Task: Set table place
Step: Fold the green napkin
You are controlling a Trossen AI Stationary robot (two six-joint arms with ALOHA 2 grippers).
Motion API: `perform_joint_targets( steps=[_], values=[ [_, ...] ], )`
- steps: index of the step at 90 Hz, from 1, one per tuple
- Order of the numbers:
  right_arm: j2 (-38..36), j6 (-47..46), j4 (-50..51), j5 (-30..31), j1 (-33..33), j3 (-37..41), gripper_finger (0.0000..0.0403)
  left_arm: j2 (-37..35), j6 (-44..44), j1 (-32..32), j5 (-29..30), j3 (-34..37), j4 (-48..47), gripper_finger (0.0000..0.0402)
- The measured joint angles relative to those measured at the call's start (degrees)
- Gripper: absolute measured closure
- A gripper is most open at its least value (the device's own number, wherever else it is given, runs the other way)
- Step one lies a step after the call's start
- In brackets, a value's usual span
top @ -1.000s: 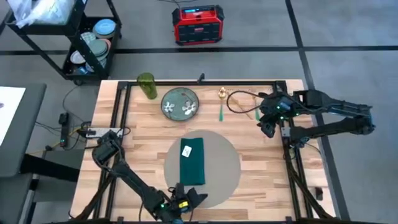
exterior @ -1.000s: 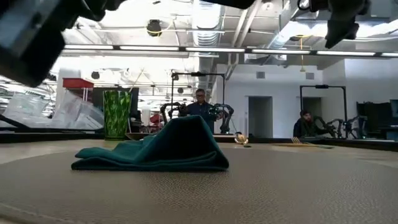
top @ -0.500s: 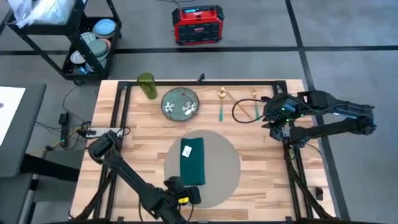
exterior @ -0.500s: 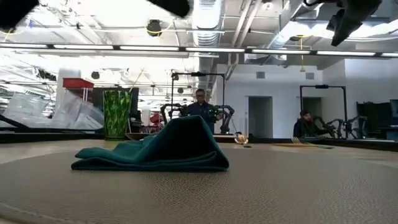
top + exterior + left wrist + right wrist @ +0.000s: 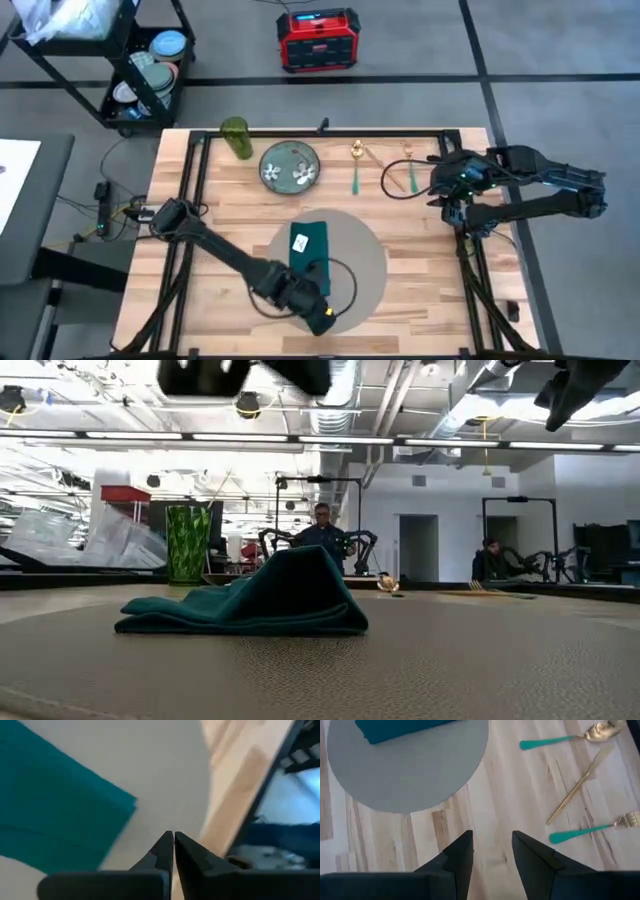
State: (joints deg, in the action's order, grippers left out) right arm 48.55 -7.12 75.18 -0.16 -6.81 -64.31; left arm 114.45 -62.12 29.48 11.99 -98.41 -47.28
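So the big round grey placemat (image 5: 335, 262) sits in the middle of the tabletop (image 5: 240, 205), toward its near edge, with one folded teal napkin (image 5: 310, 258) lying on its left half. The left gripper (image 5: 322, 316) is over the placemat's near rim, just past the napkin's near end, and its jaws are pressed together with nothing in them. In the low view only a dark blur of that arm shows along the top, so it's hard to make out there. The right gripper (image 5: 447, 190) hovers well off to the right of the placemat over bare wood, jaws apart and empty. Behind the placemat, along the far side: one green patterned plate (image 5: 290, 165), one green glass (image 5: 236, 138), and cutlery (image 5: 580, 780), where I count three pieces in the right wrist view, two teal-handled and one all gold. The teal-handled pieces are a spoon and a fork, the all-gold one is a knife
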Motion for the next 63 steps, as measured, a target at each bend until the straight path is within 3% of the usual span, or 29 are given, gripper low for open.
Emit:
perform_joint_targets(
  steps=[36, 63],
  values=[
    [-0.93, -3.03, 0.06, -1.71, 0.0, 0.0, 0.0278, 0.31, 4.29, 0.11, 4.96, 0.33, -1.43, 0.0264],
    [-0.89, -3.58, -0.88, -1.67, -0.07, 0.0, 0.0278, 6.86, 3.49, 1.99, 3.68, 0.05, -0.67, 0.0251]
  ],
)
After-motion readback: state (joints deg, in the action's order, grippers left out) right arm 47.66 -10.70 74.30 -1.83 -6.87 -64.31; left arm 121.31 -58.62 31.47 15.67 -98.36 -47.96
